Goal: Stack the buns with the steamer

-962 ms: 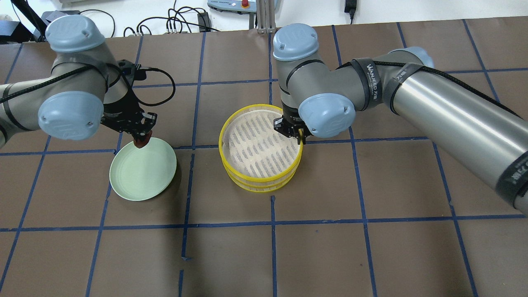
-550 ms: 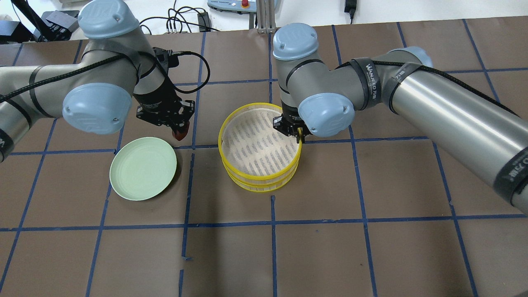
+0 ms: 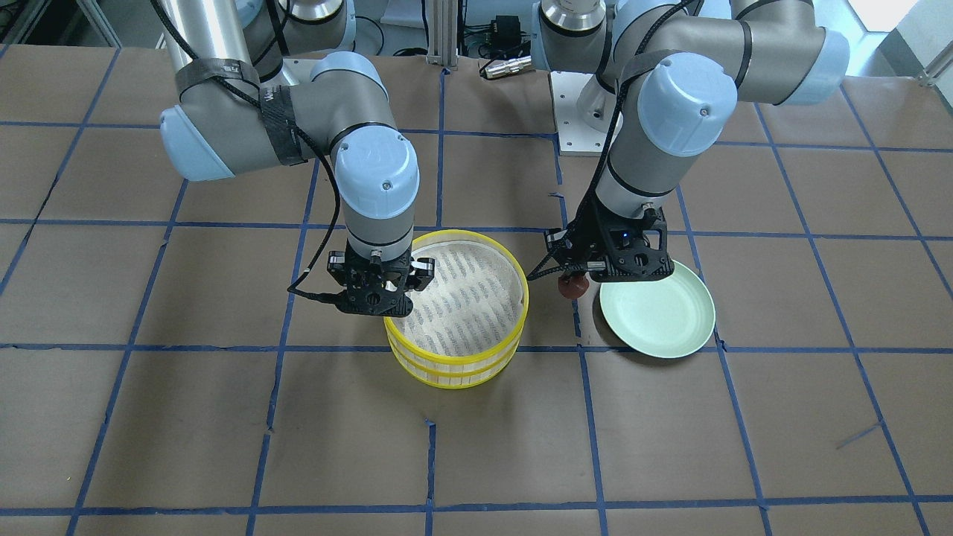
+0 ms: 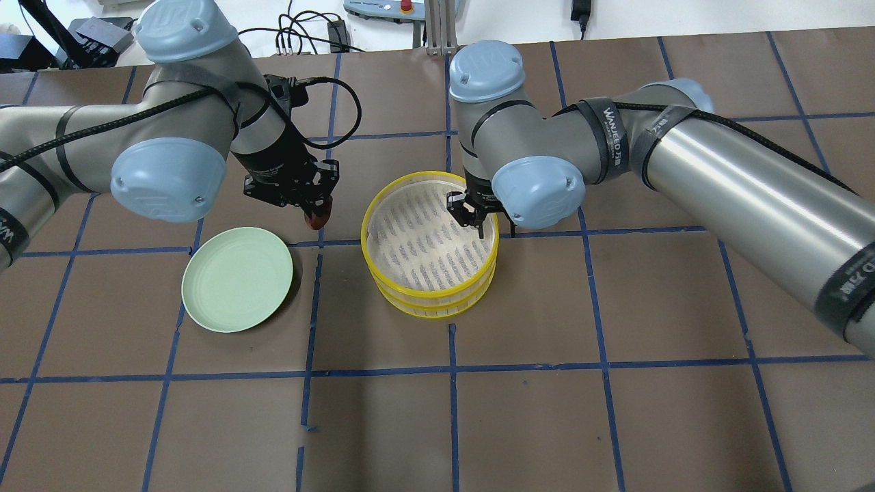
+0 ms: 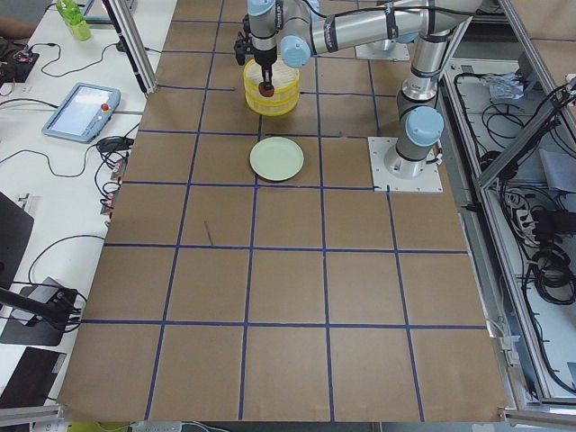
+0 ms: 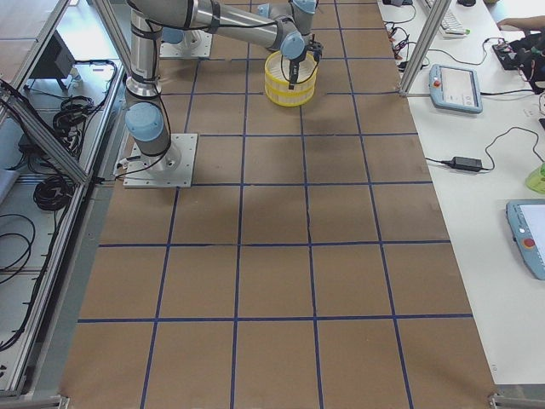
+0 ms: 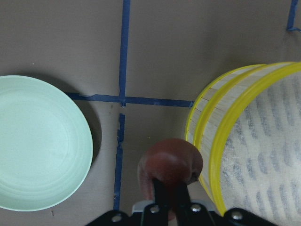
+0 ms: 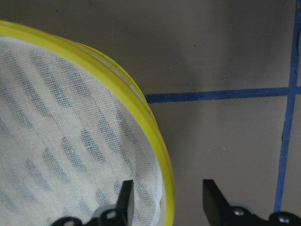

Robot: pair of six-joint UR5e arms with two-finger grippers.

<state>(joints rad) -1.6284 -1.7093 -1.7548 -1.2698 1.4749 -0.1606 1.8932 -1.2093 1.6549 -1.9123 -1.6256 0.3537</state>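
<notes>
Pinching the reddish-brown bun (image 4: 318, 220) between its two fingers, the left claw (image 4: 316, 213) hangs above the table (image 4: 615, 307) in the gap between the plate (image 4: 237, 280) and the steamer (image 4: 437, 295). The left wrist view shows the bun (image 7: 170, 162) from above, gripped by the thin black fingers (image 7: 160, 190) of that claw (image 7: 170, 188). It sits just beside the steamer's outer wall (image 7: 202, 117), over the brown paper and not over the basket's opening. From the front view the bun (image 3: 573, 287) hangs under the claw (image 3: 577, 279), near the plate's rim (image 3: 618, 339) and apart from the steamer's wall (image 3: 461, 368).

The steamer is a round basket with yellow hoops around a pale slatted side. Inside, only a white cloth liner printed with grey dashes can be seen (image 4: 427, 242).

The right claw (image 4: 474, 217) is at the steamer's rim on the side away from the plate. In its wrist view the claw (image 8: 167, 202) is spread, one finger (image 8: 126, 197) over the cloth and the other (image 8: 212, 202) over the table, with the yellow rim (image 8: 141, 108) between them. Whether either finger touches the rim cannot be told.

The pale green plate (image 7: 37, 141) lies flat on the table, well apart from the steamer, showing its smooth ringed face. Blue tape lines (image 4: 383, 372) cross the brown paper in a grid.
</notes>
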